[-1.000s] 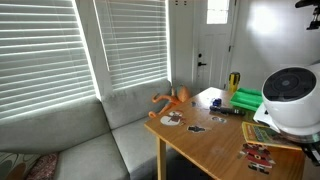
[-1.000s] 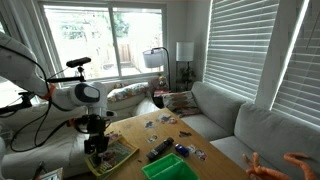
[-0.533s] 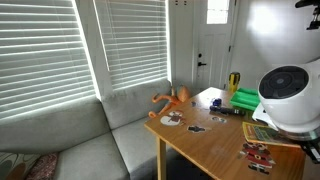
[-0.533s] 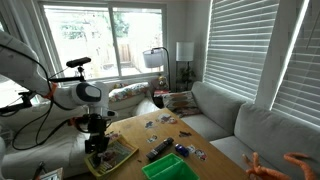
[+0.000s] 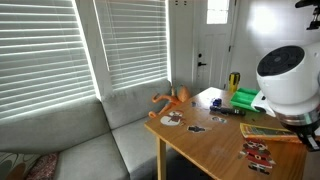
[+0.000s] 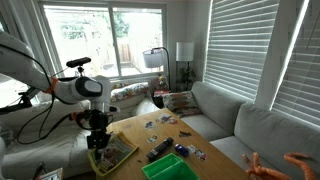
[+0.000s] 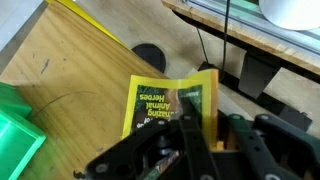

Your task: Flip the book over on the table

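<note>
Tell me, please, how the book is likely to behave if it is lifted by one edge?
The book looks thin and wide, so held at one edge by the gripper it will probably sag or flop open. Its cover looks smooth, so it may slip in the grip. Being so thin, it is likely light for its size.

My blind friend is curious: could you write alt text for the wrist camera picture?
A dark gripper seems to pinch the edge of a yellow book with a green panel, over a wooden table. A green box sits at left.
</note>
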Controlling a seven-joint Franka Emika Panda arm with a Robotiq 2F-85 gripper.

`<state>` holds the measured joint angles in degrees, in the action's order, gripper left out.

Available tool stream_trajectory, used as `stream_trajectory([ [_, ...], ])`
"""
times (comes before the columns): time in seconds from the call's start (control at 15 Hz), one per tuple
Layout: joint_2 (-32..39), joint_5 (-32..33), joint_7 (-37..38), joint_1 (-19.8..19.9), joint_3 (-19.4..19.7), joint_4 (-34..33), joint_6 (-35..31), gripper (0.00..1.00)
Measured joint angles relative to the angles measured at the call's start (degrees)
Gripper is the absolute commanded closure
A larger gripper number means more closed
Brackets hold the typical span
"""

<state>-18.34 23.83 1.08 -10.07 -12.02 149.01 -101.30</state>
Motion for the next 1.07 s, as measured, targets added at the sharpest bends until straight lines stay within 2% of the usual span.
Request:
stream_trajectory([
  [0.47,-10.27,-6.71,-9.29,0.08,6.79,-0.42,-1.21,0.97],
  [0.73,-14.7,-11.38,-15.43,0.17,11.95,-0.57,-5.4,0.97],
  [1.07,-16.38,-19.42,-22.68,0.22,18.25,-0.57,-11.63,0.97],
])
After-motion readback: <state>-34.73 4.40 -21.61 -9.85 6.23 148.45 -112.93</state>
